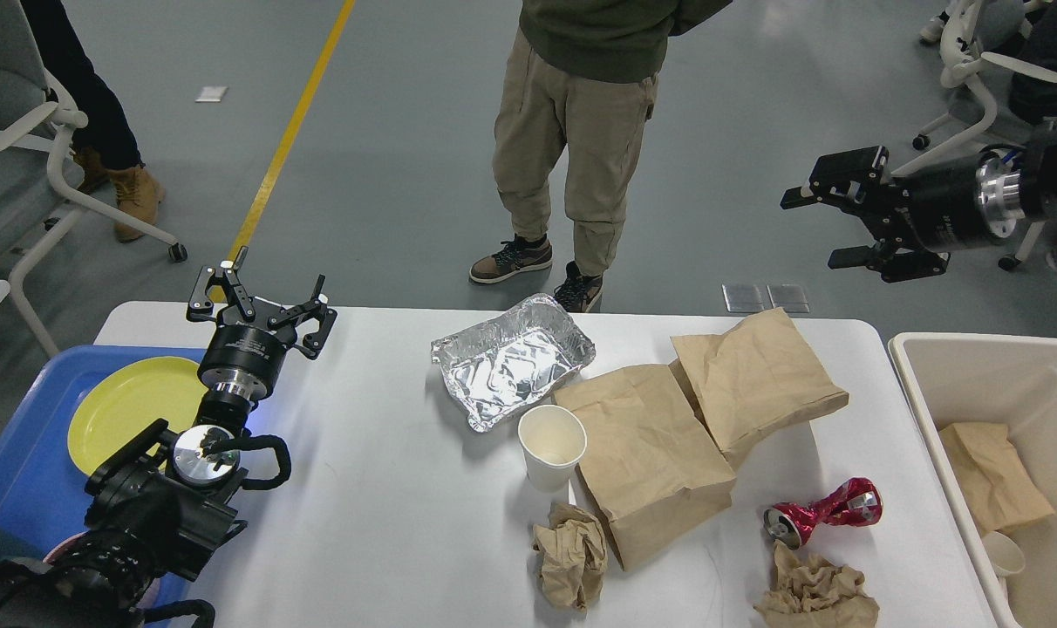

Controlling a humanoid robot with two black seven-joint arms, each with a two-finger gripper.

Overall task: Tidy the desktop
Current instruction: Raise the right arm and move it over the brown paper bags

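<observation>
Head view: the desktop, a wide white tabletop with rounded corners, fills the lower half of the scene and carries a spread of litter. Near its far edge lies a crumpled foil tray; just in front of it stands an upright white paper cup, touching or nearly touching a large brown paper bag that lies flat. A second paper bag overlaps the first on its right side. A crumpled wad of brown paper sits below the cup, a crushed red can lies near the right edge, and another paper wad lies just in front of the can. At left, a blue tray holds a yellow plate; at right, a beige bin holds a paper bag and a cup. A person in tan trousers stands beyond the table.

The left gripper hovers over the table's far left corner, beside the plate, fingers spread wide and holding nothing. The right gripper hangs in the air beyond the table's right end, over the floor; its fingers appear to be apart and empty, though it is seen side-on.
</observation>
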